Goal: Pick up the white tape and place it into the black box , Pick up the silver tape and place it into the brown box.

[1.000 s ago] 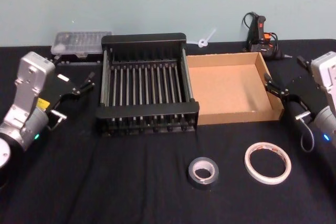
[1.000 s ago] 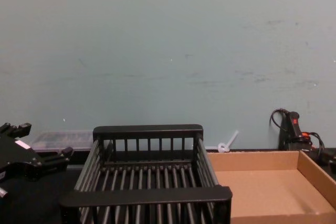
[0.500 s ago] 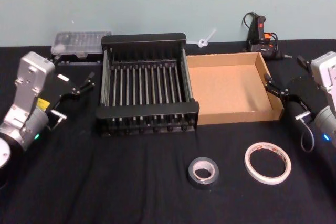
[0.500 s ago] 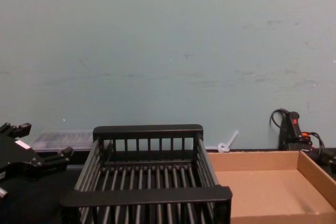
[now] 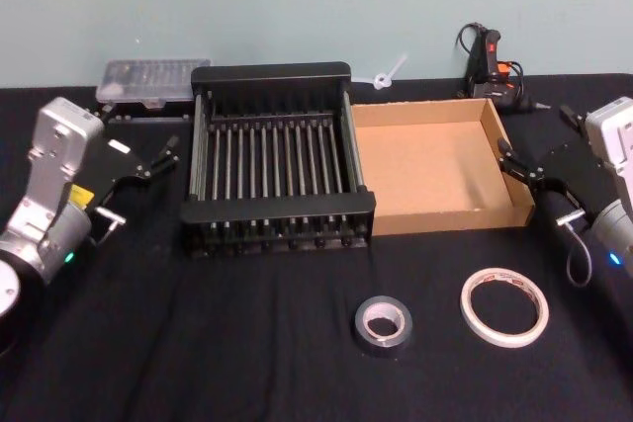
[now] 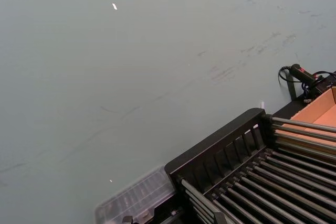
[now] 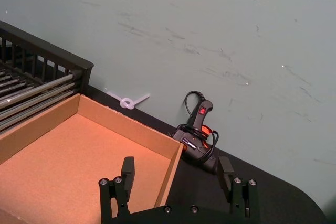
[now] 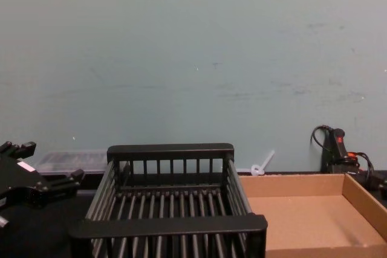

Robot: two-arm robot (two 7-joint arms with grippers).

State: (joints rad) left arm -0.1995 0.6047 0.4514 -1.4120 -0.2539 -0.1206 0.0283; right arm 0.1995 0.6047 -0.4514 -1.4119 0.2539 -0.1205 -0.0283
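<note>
Flat on the black cloth, the white tape (image 5: 504, 305) lies near the right gripper (image 5: 530, 174), the silver tape (image 5: 383, 326) beside it. That gripper gapes empty beside the brown box (image 5: 524, 211); the left gripper (image 5: 148, 160) hangs open, empty, beside the black box (image 5: 277, 212).

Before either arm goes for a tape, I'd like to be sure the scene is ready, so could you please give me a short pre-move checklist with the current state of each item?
1. White tape lies flat and free on the table, right of the silver tape: ok.
2. Silver tape stands apart from the white ring, not touching: ok.
3. Black box holds nothing: ok.
4. Brown box holds nothing: ok.
5. Right hand open, beside the brown box's right wall: ok.
6. Left hand parked left of the black box; finger state: open.
</note>
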